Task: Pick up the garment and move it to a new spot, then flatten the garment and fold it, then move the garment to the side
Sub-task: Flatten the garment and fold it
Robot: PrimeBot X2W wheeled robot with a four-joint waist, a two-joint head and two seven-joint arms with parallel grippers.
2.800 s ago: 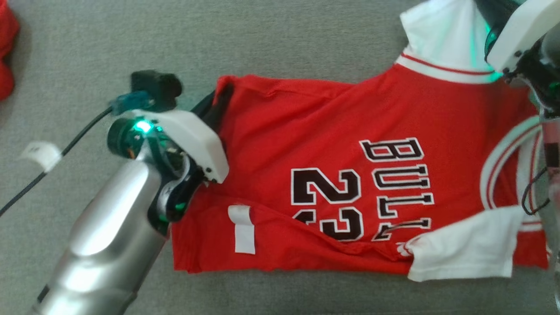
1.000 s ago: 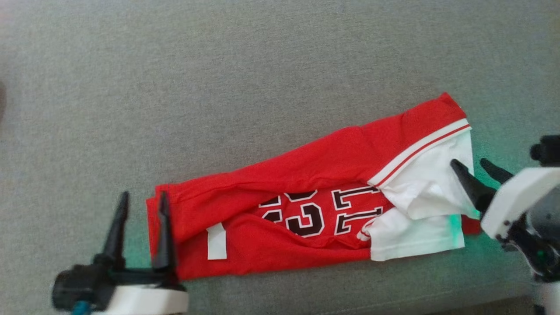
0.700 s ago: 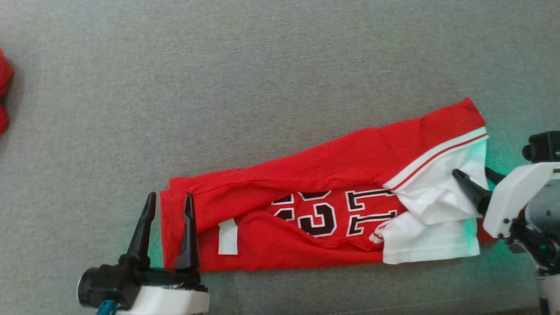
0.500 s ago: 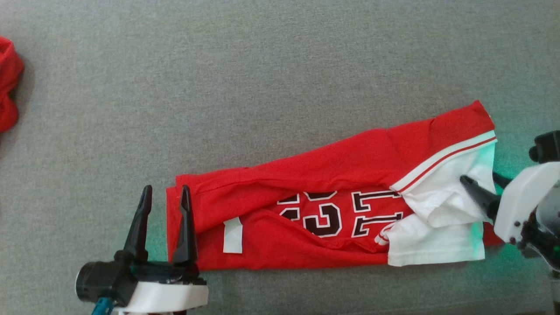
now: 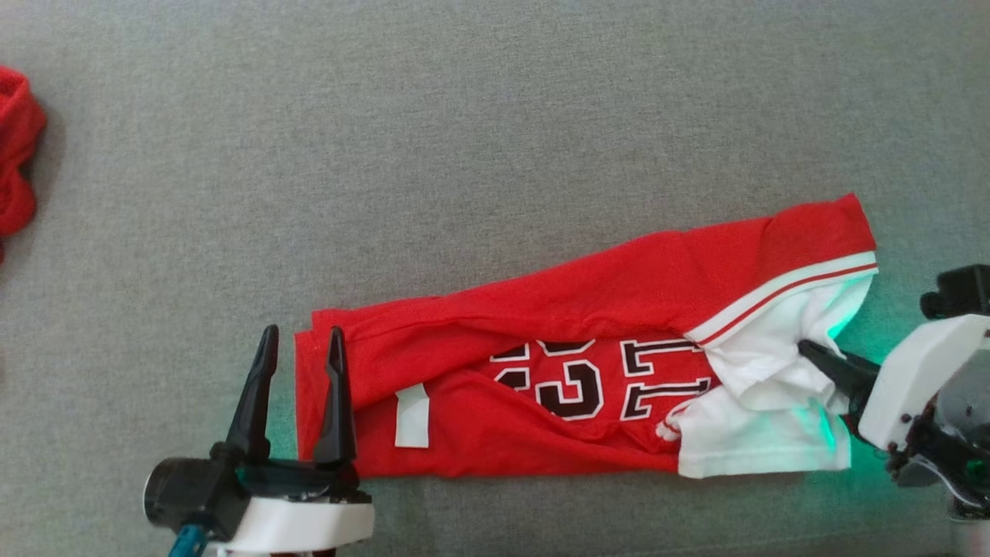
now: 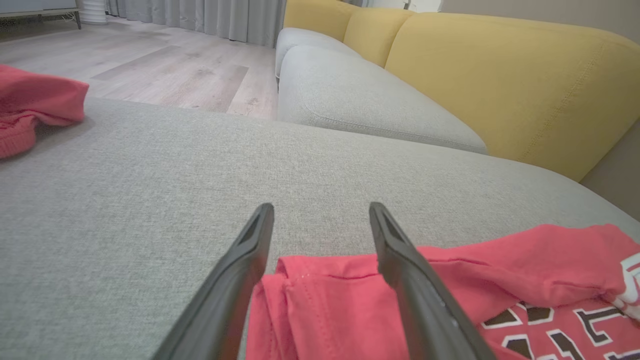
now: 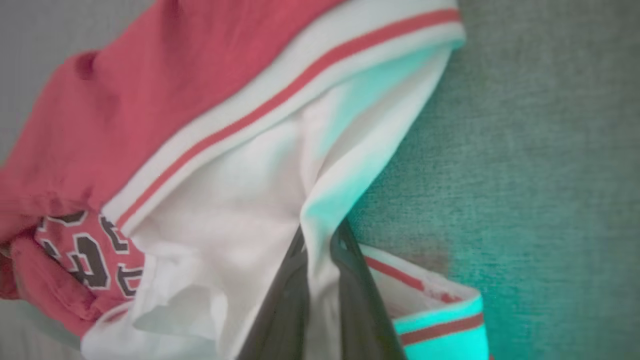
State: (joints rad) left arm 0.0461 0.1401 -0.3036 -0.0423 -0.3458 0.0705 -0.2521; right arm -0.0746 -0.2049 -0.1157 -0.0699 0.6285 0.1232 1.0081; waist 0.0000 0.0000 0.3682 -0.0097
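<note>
The garment is a red jersey with white sleeves and black numbers, folded into a long strip on the grey cushion. My left gripper stands open at its left hem, one finger over the red cloth and the other beside it. The left wrist view shows my left gripper with the hem lying between the fingers. My right gripper is shut on a fold of the white sleeve at the garment's right end. Up close, my right gripper pinches the white fabric between both fingers.
Another red cloth lies bunched at the cushion's far left. Beyond the cushion are a second grey seat, a yellow sofa back and wooden floor.
My right gripper has shut on the white sleeve fold it was open around. The left gripper stays open at the hem. The head camera has shifted slightly.
</note>
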